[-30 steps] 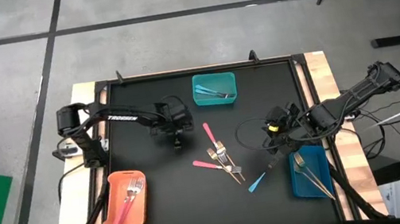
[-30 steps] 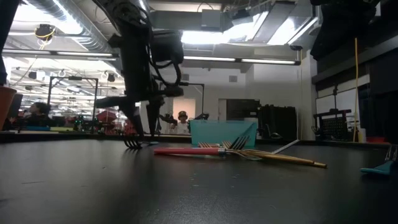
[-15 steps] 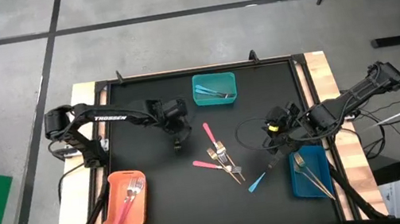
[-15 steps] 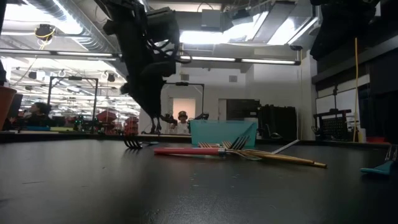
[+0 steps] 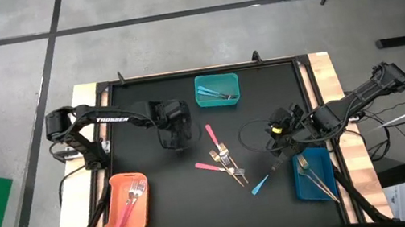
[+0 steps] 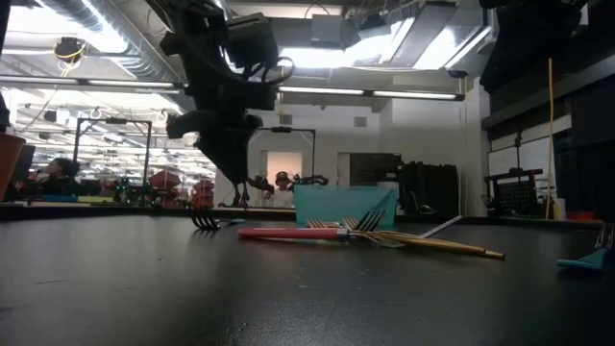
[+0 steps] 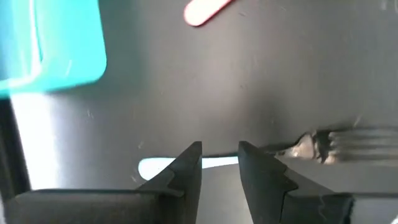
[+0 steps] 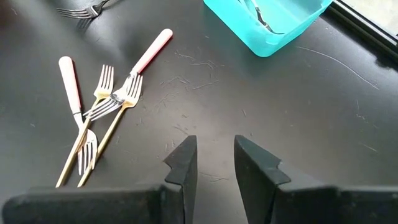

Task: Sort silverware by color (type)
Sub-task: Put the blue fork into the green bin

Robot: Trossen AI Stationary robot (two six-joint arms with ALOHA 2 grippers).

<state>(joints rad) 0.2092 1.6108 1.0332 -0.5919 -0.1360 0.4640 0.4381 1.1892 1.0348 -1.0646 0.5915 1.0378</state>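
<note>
Pincer on my left arm over a light-blue fork
I see its fingers slightly parted, gripping nothing (right pincer likewise, idle beside the blue bin).

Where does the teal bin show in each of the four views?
High: teal bin, top centre.
Low: mid-picture, at the back.
Left wrist: upper-left corner.
Right wrist: top, right of centre.
Landmark: pink-handled fork nearby.
</note>
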